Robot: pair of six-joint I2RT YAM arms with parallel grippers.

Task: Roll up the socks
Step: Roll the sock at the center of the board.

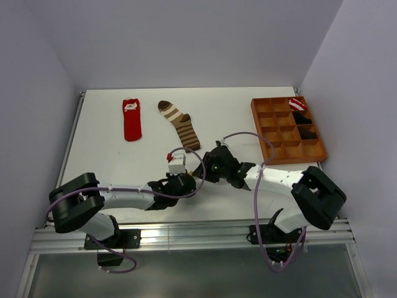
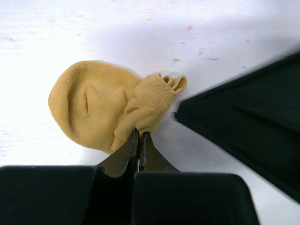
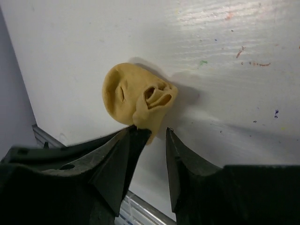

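Your left end effector is pressed together, pinching the cuff fold of the mustard sock, which is balled up on the counter near its front edge. Your right end effector stands spread just beside it. The roll looks nearly done; next, secure the cuff. The red sock and striped sock lie flat, unrolled.

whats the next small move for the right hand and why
Probably ease the right hand forward and close on the open cuff, to pull it over the ball. The mustard sock is bunched up, the left hand is pinched shut on its edge, and the right hand stands open.
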